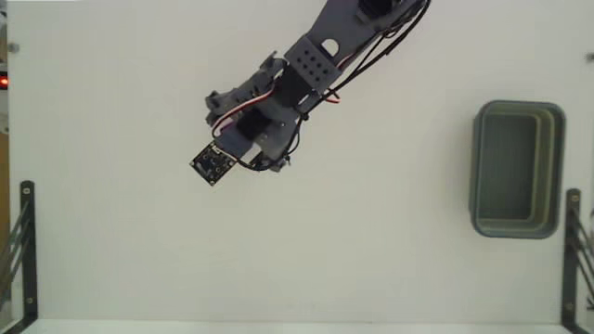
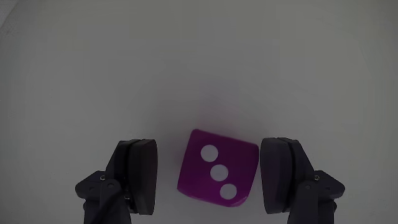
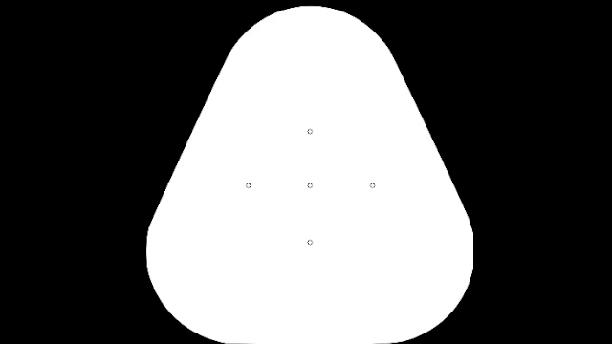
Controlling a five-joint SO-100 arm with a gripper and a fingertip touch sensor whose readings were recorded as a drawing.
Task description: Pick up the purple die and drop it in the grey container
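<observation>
Low in the wrist view, the purple die sits three-up, tilted, between the parted gripper fingers, seemingly ungripped; the arm hides it in the fixed view.

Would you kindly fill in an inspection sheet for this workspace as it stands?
Surface: plain white table, bare where visible.
Job's things: purple die on the table between the fingers, three dots up, hidden under the arm in the fixed view; grey container at right, looks empty.
Clutter: nothing seen.
Grippers: gripper open, fingers flanking the die; right side close, contact unclear.
Cables: black and red wires along the arm.
Surroundings: black brackets at both lower table edges.
</observation>
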